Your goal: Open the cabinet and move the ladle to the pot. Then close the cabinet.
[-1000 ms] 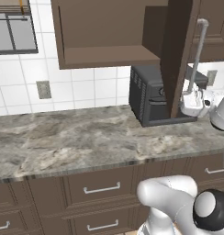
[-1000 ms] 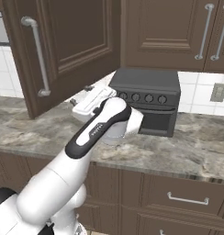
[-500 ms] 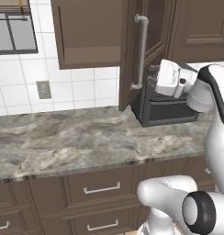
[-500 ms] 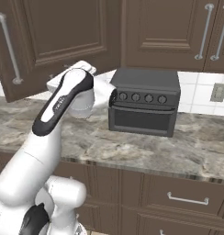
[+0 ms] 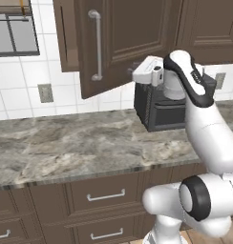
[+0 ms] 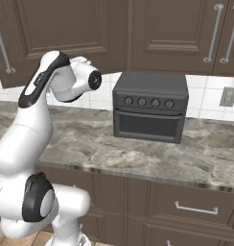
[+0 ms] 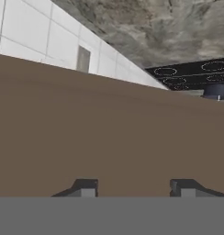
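One cabinet [image 5: 123,45] door is under action, nearly shut; its brown panel [image 7: 109,133] lies flat directly ahead of the gripper [image 7: 134,190], close to the fingertips [image 7: 86,189]. The jaws stand part open, holding nothing. The door's single bar handle [image 5: 97,45], long axis vertical, sits well off to the side of the jaws. One pot [image 7: 218,90] rests on the cooktop [image 7: 192,73] beyond the door edge. Judged: a forward push finishes the closing.

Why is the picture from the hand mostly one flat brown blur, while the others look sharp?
Hand view: the cabinet door sits so close it renders as flat, textureless brown, with no shadow or glare. Left base view: from farther back, the door's panels and bar handle read crisply under even light.
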You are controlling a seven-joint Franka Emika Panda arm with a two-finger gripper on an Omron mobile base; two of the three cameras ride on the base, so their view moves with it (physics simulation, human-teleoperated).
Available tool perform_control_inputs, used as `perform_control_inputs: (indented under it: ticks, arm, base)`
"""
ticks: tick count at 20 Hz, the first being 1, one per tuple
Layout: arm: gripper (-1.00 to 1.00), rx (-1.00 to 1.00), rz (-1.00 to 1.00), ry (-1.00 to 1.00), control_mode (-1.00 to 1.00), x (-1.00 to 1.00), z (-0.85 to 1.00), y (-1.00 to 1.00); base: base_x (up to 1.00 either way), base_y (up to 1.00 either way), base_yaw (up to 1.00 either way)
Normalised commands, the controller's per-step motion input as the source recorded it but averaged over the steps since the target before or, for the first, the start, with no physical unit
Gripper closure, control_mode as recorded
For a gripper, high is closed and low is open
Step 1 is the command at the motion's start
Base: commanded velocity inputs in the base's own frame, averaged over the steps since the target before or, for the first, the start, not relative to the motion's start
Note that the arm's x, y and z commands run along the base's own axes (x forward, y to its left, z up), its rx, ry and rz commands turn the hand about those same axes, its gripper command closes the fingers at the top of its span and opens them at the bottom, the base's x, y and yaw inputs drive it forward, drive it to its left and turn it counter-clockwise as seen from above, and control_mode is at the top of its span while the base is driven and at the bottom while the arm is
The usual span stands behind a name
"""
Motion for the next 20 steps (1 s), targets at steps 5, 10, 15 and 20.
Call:
perform_control_inputs:
  ticks: [5, 10, 15, 20]
  arm:
    - [-1.0, -0.02, -0.19, 0.07, -1.0, 1.0, 0.03, 0.14]
    - [-1.0, -0.03, -0.17, 0.12, -1.0, 1.0, -0.05, 0.02]
    - [-1.0, -0.01, -0.17, 0.14, -1.0, 1.0, -0.01, 0.0]
    - [-1.0, 0.0, -0.18, 0.13, -1.0, 1.0, 0.0, 0.0]
  base:
    - [0.0, 0.0, 0.0]
    - [0.0, 0.0, 0.0]
    - [0.0, 0.0, 0.0]
    - [0.0, 0.0, 0.0]
